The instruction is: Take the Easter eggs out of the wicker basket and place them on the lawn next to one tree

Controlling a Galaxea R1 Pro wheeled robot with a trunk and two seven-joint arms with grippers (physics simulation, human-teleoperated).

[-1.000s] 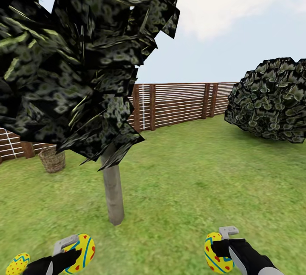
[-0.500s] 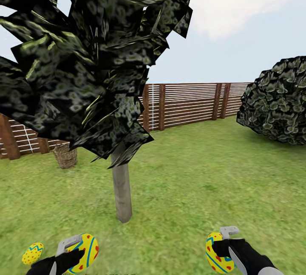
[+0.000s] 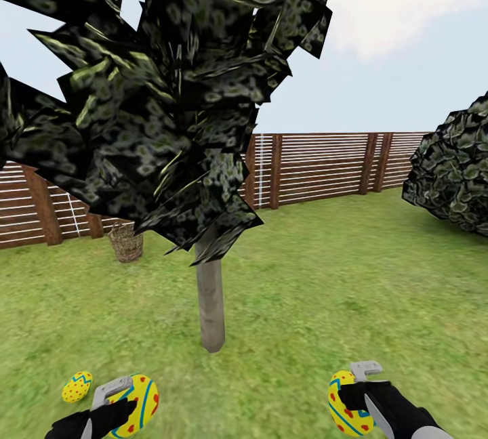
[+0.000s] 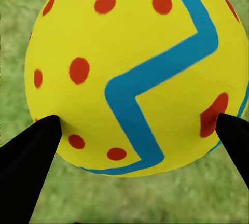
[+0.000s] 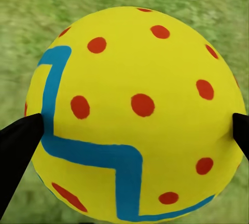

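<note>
Each hand grips one egg: left hand [image 3: 112, 404], right hand [image 3: 354, 395]. Released too far from the tree [image 3: 211, 303], either egg might roll away from the third egg [image 3: 77, 387].

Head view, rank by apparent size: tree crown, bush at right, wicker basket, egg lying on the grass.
1. Tree crown, by far the largest.
2. Bush, cut off by the picture's edge, so its full extent is unknown.
3. Wicker basket, far off by the fence.
4. Egg on the grass, smaller than the basket here, though much nearer the camera.
</note>
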